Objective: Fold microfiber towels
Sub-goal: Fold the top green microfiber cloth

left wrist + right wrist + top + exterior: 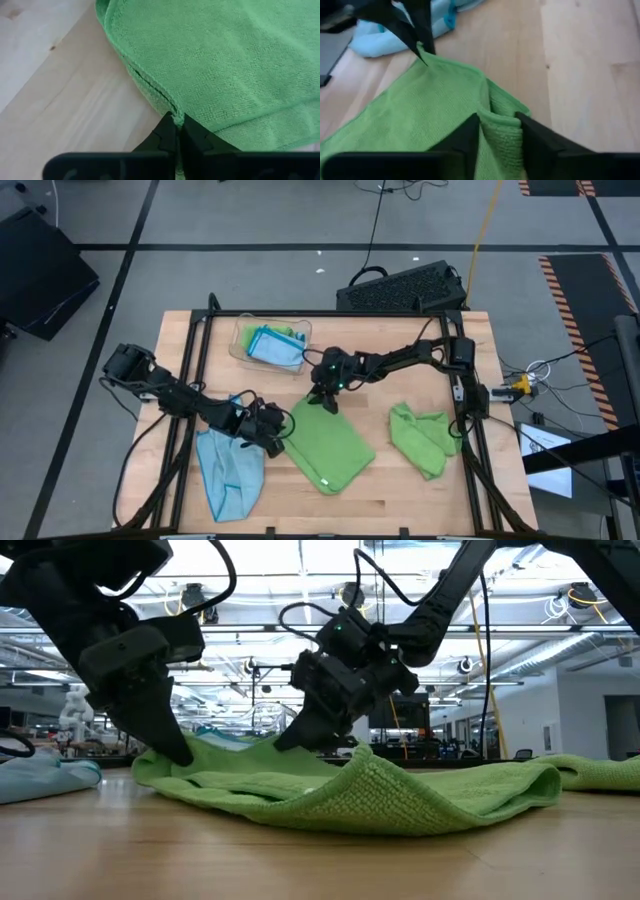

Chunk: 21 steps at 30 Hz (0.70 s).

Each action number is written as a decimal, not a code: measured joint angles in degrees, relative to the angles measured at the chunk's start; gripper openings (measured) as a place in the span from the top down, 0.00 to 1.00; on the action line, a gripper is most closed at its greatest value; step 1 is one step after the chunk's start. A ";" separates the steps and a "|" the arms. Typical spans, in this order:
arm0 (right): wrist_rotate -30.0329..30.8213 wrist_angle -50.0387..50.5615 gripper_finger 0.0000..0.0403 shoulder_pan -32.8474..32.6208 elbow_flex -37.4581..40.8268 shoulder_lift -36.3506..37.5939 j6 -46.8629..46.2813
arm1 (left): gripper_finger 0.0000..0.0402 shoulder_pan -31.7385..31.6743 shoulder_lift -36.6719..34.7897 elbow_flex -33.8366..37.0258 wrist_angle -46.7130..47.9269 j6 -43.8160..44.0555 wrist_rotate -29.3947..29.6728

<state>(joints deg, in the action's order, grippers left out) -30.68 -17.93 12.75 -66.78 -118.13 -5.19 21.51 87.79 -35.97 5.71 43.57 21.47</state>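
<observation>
A lime green towel (328,445), folded over, lies in the middle of the table. My left gripper (177,122) is at its left corner, shut on its edge. My right gripper (500,125) is at its far corner with a bunch of the cloth between its fingers. A second green towel (425,438) lies crumpled at the right. A light blue towel (230,472) lies at the near left, partly under my left arm. My left gripper pinches the green towel's hemmed edge (172,111) at the left corner between its two fingers, more than one layer. The fingers slant down from the table's left. The rest of the towel lies on the table. My right gripper has a bunched fold of the green towel's far corner (501,136) between its two fingers, the cloth filling the gap. The fingers slant down from the far right. The corner stands a little raised; the rest of the towel lies on the table.
A clear plastic tray (240,340) holding blue cloths stands at the far left of the table. A black frame (200,330) runs along the table's edges. Bare wood shows along the near edge (400,510).
</observation>
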 joint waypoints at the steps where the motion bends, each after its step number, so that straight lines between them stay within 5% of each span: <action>1: -0.85 -0.95 0.82 0.00 0.00 0.00 0.45 | 0.98 0.01 0.00 0.00 0.22 -0.07 0.56; 4: -0.96 -0.57 0.97 -0.26 -0.02 0.46 2.81 | 0.99 0.00 -0.28 0.00 0.31 -1.58 1.16; 10: 0.46 11.20 0.99 -1.47 0.05 7.86 5.91 | 0.99 -0.79 -4.67 0.00 1.10 -10.85 3.50; 17: 14.09 23.53 0.99 -6.30 7.61 21.56 6.23 | 0.98 -5.05 -11.37 -0.04 -4.34 -29.91 8.67; 21: 20.83 18.67 1.00 -7.93 15.28 29.22 1.85 | 0.99 -9.78 -10.86 -0.04 -12.54 -38.84 2.72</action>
<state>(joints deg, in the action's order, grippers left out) -9.85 0.74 4.82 -51.50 -88.91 -3.34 11.73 76.93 -36.01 -6.83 4.73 24.20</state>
